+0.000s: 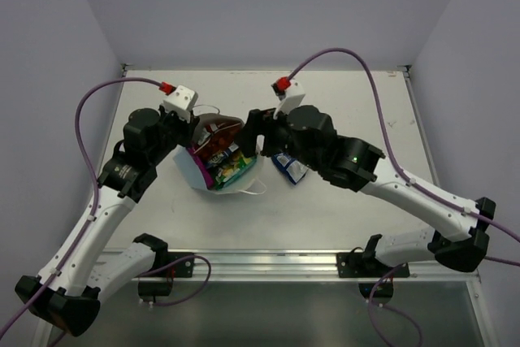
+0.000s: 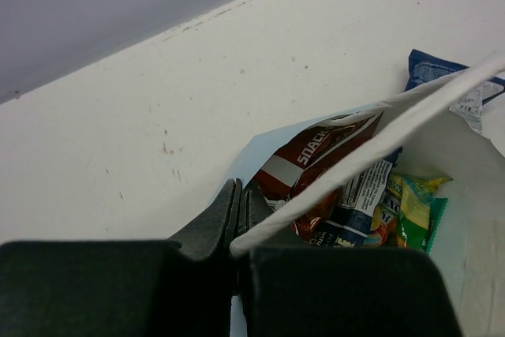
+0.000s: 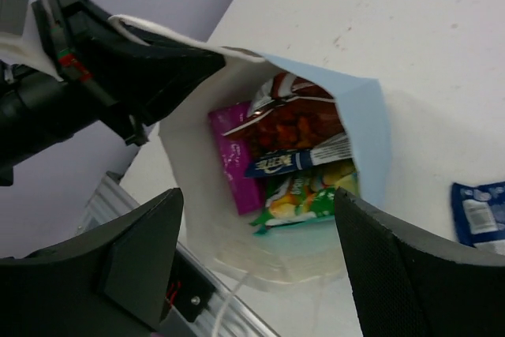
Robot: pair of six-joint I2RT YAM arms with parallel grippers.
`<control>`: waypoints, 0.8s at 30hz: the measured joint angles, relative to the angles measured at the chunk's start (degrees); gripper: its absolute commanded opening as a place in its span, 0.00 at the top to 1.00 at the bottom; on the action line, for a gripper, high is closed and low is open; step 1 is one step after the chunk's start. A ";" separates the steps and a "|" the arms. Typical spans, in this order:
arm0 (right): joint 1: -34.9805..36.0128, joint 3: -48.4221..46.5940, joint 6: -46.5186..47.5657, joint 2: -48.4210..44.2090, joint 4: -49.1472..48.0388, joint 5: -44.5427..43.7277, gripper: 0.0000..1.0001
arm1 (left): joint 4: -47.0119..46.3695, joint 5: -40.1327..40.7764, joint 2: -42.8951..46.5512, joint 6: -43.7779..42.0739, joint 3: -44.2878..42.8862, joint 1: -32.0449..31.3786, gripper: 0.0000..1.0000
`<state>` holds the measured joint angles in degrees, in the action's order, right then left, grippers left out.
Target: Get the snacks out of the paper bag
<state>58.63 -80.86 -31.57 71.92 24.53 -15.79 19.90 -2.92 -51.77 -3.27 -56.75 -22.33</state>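
Observation:
The light-blue paper bag (image 1: 189, 170) stands upright on the white table, mouth open. My left gripper (image 2: 241, 192) is shut on the bag's white loop handle (image 2: 379, 140) and holds the mouth up. Inside the bag (image 3: 364, 128) lie a red-white snack (image 3: 293, 120), a magenta one (image 3: 233, 159), a blue-white one (image 3: 296, 160) and a yellow-green one (image 3: 308, 195). My right gripper (image 3: 259, 195) hangs open just in front of the mouth, with nothing between its fingers. Another blue-white snack (image 1: 289, 168) lies on the table right of the bag.
The bag's second loop handle (image 1: 255, 188) sticks out from the rim toward the near edge. An aluminium rail (image 1: 260, 264) runs along that edge between the arm bases. Lilac walls close the table at the back and sides.

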 measured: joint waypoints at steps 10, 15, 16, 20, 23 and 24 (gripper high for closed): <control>10.19 -2.86 -13.22 15.80 4.31 -4.96 0.28 | -0.02 0.90 -0.15 5.20 0.00 0.00 1.00; 8.04 -2.75 -20.24 18.10 9.94 -8.44 0.32 | 0.42 2.08 -0.48 7.04 -0.42 0.00 1.00; 7.32 -2.75 -21.46 18.10 10.73 -8.66 0.32 | 0.63 2.34 -0.50 7.32 -0.57 0.00 1.00; 3.43 -2.12 -25.51 18.27 12.00 -8.33 0.34 | 1.18 2.95 -0.50 8.85 -0.79 0.00 1.00; 1.38 -2.12 -27.12 19.26 11.98 -8.17 0.34 | 1.60 2.93 -0.50 9.94 -1.05 -0.09 1.00; 1.01 -2.12 -27.54 19.71 11.96 -8.13 0.34 | 1.75 2.93 -0.50 10.25 -1.11 -0.22 1.00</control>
<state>59.64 -82.98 -59.11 91.64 36.49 -23.92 21.65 0.01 -52.27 6.98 -57.87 -22.55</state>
